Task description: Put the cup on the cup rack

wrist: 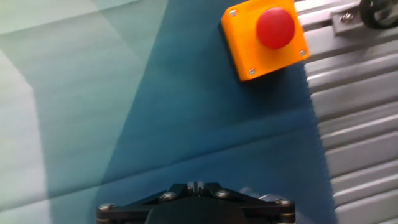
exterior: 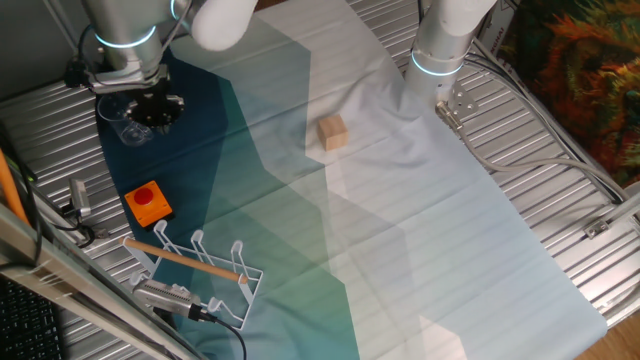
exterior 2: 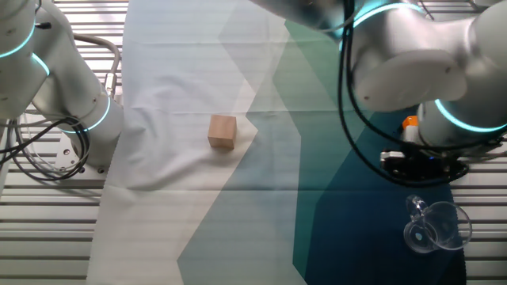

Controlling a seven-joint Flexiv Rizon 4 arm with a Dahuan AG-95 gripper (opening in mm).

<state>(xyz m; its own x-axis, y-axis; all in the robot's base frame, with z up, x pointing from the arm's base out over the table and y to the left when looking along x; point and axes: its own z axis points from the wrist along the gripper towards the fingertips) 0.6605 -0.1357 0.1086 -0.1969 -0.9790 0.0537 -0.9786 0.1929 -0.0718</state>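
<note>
The cup is a small clear mug on the dark blue cloth at the far left, also clear in the other fixed view. I cannot tell whether it stands upright or lies over. My gripper hangs just beside and above it, not touching it. In the hand view the gripper shows its tips meeting at the centre, shut on nothing. The cup rack, white wire with a wooden rod across, stands near the front left edge of the cloth, well away from the cup.
An orange block with a red button sits between cup and rack, large in the hand view. A tan wooden cube lies mid-cloth. A second robot arm stands at the back. Ribbed metal table surrounds the cloth.
</note>
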